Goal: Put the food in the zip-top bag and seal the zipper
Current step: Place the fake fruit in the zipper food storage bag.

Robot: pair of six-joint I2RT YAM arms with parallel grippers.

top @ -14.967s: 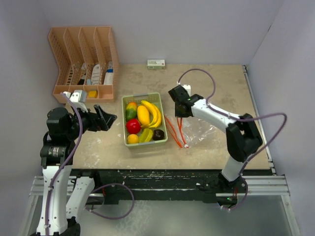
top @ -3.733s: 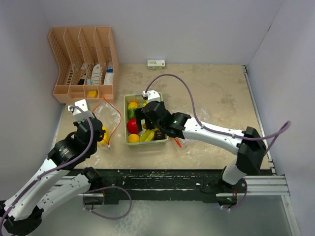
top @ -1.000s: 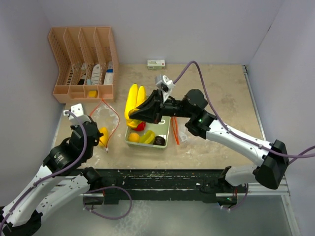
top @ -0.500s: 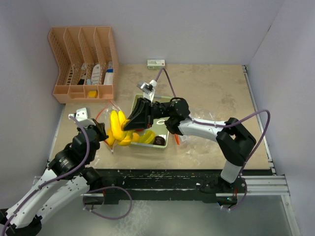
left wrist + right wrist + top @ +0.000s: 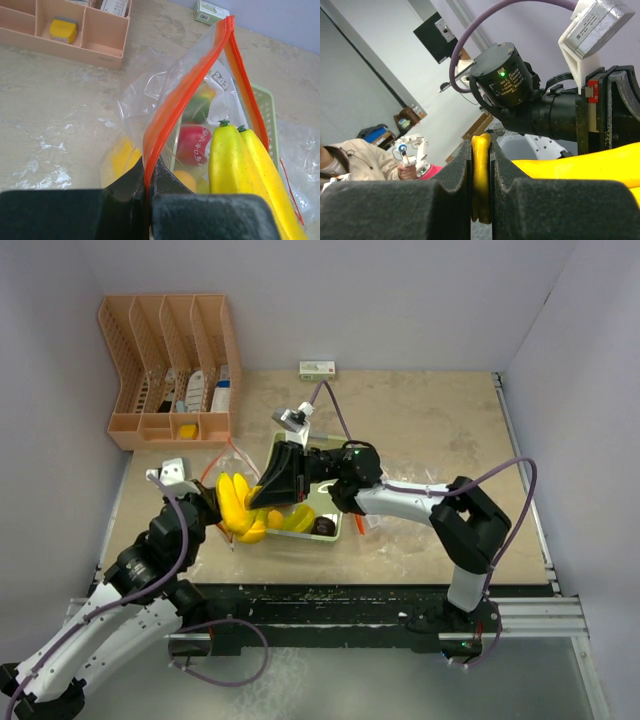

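My left gripper (image 5: 148,186) is shut on the orange-red zipper (image 5: 192,85) of the clear zip-top bag (image 5: 150,95), holding its mouth open and upright. A yellow fruit (image 5: 121,159) lies inside the bag. My right gripper (image 5: 481,187) is shut on the stem of the yellow bananas (image 5: 570,167). In the top view the right gripper (image 5: 257,500) holds the bananas (image 5: 235,505) at the bag's mouth, right by the left gripper (image 5: 210,503). The bananas (image 5: 250,170) hang just right of the zipper. A red apple (image 5: 192,145) and a small orange (image 5: 185,180) show through the plastic.
The pale green tray (image 5: 335,502) stands right of the bag with a starfruit (image 5: 298,519) and a dark purple fruit (image 5: 322,526). More crinkly clear plastic (image 5: 400,487) lies right of the tray. A peach organizer (image 5: 170,360) and a small box (image 5: 317,369) stand at the back.
My right gripper has carried the bananas up and left from the tray to the bag's mouth. The left gripper has shut on the zipper.
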